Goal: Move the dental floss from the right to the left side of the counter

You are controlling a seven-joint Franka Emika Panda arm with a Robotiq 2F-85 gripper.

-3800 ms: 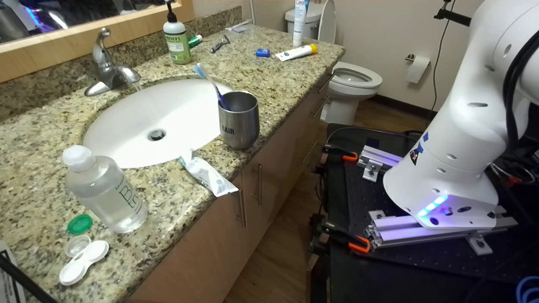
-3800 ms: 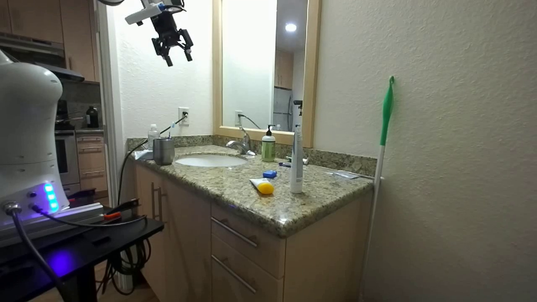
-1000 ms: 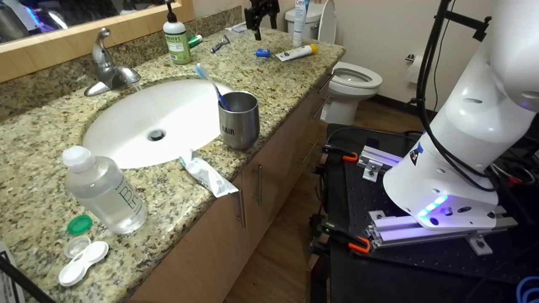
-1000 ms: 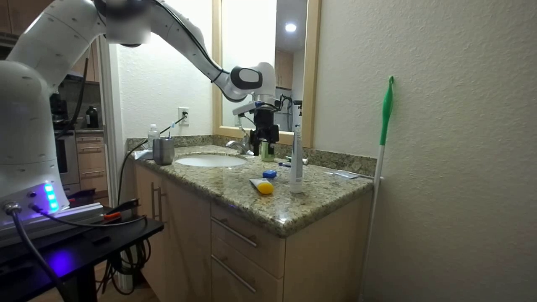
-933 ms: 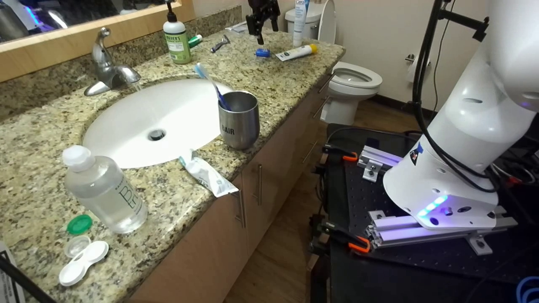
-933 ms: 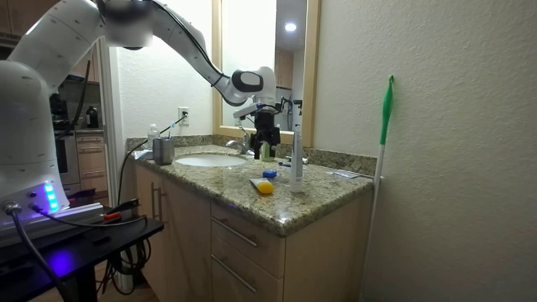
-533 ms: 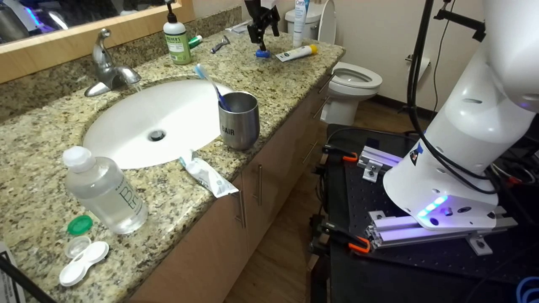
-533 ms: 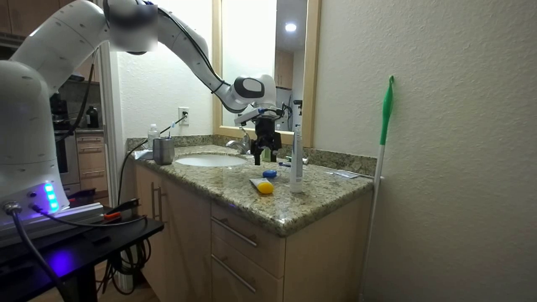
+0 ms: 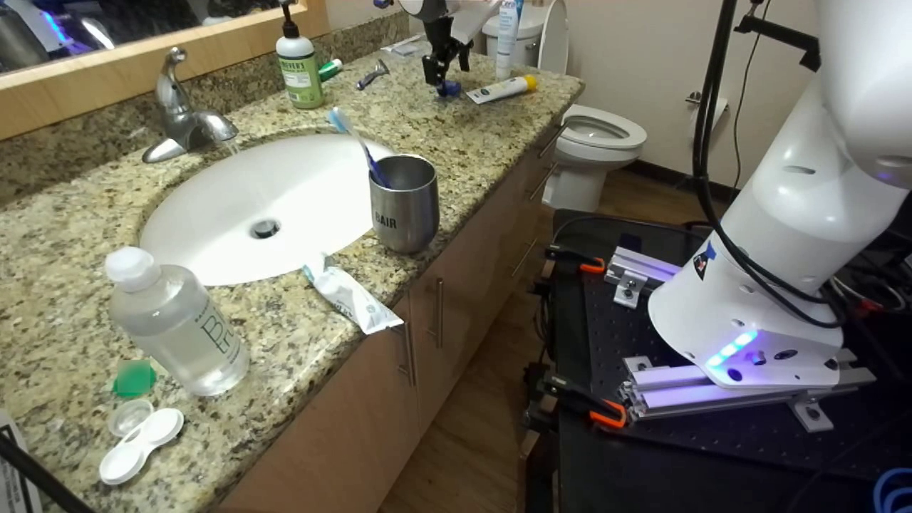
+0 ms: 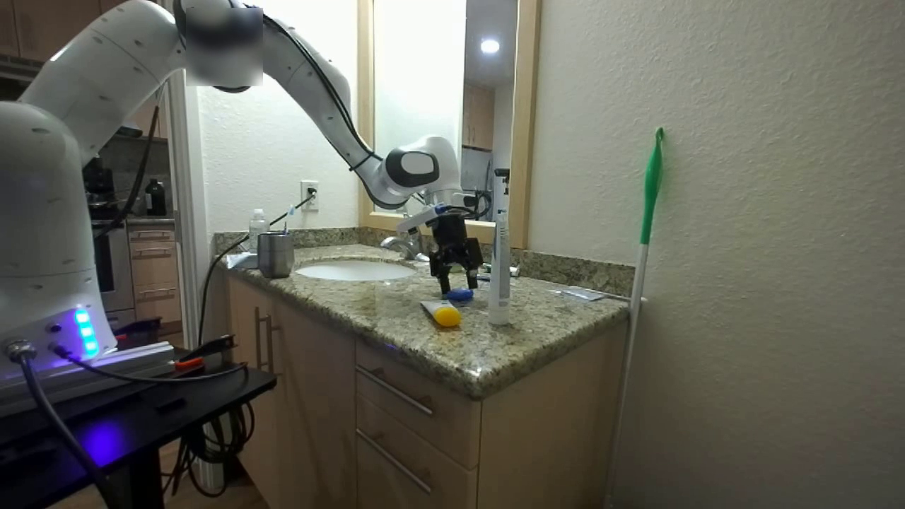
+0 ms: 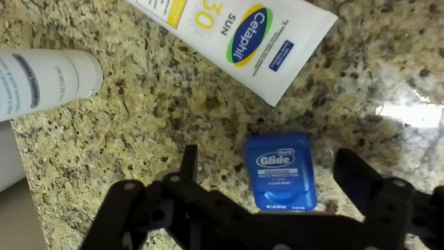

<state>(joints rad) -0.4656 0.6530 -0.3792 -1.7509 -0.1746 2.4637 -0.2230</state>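
The dental floss is a small flat blue box [image 11: 281, 173] lying on the speckled granite counter [image 10: 396, 311]. It also shows in both exterior views [image 9: 451, 88] [image 10: 461, 294], at the end of the counter away from the metal cup. My gripper [image 11: 265, 151] is open, with one finger on each side of the floss. In the wrist view, a gap shows between the floss and each finger. In an exterior view the fingers [image 10: 459, 288] point down and sit low, close to the counter surface. The gripper [image 9: 452, 81] partly covers the floss in an exterior view.
A white tube with a yellow cap [image 9: 502, 90] lies beside the floss. A tall white tube [image 10: 500, 276] stands near it. A razor [image 9: 372, 74] and soap bottle [image 9: 301, 71] are near the wall. The sink [image 9: 206, 214], metal cup [image 9: 405, 206] and clear bottle [image 9: 182, 324] are farther along.
The arm has swung over the counter and my gripper has come down around the floss. In the last half second, the floss has shifted slightly to the right in both exterior views.
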